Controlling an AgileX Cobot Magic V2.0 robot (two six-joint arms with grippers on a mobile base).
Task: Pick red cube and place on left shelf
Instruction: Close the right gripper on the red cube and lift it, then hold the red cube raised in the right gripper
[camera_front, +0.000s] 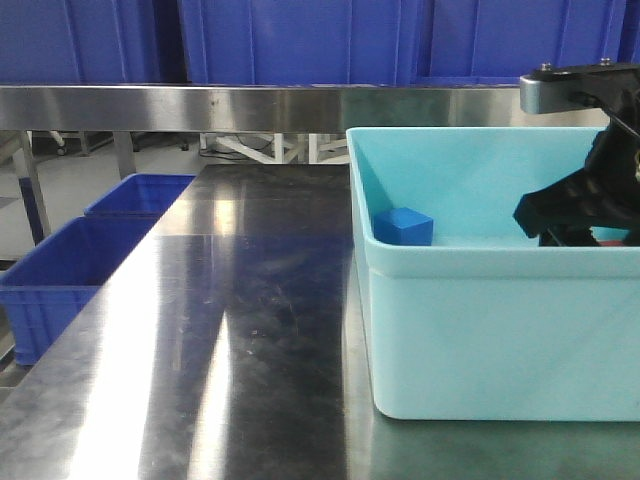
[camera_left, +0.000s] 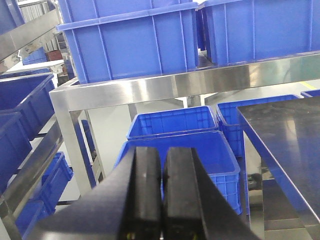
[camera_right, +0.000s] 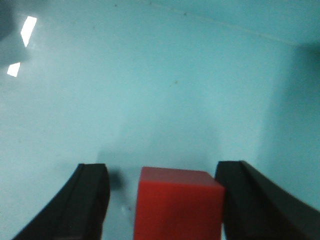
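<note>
In the front view a shiny steel surface (camera_front: 230, 330) runs back toward the shelf (camera_front: 200, 105), whose flat silver rail crosses the picture with big blue crates (camera_front: 300, 40) standing on it. A pale turquoise bin (camera_front: 480, 340) sits on the right half of the surface. A blue cube (camera_front: 403, 226) rests inside near the bin's left wall. The right pincer (camera_front: 575, 212), black, reaches down into the bin at its right end, and only a sliver of the red cube (camera_front: 610, 237) shows beneath it, well apart from the blue one. Two lower blue tubs (camera_front: 60, 270) stand beside the surface on the left.

In the left wrist view the left pincer (camera_left: 162, 200) has its two black fingers pressed together with nothing between them. It hangs off the surface's left edge, facing the shelf rail and the crates on it.

In the right wrist view the right pincer is spread wide over the bin floor. The red cube sits flat on that floor between the fingers (camera_right: 87, 200), top face up and one face toward the camera. Its sides look equal, so no long axis shows. It lies right against the right-hand finger, whether touching I cannot tell, with a clear gap to the left-hand one
</note>
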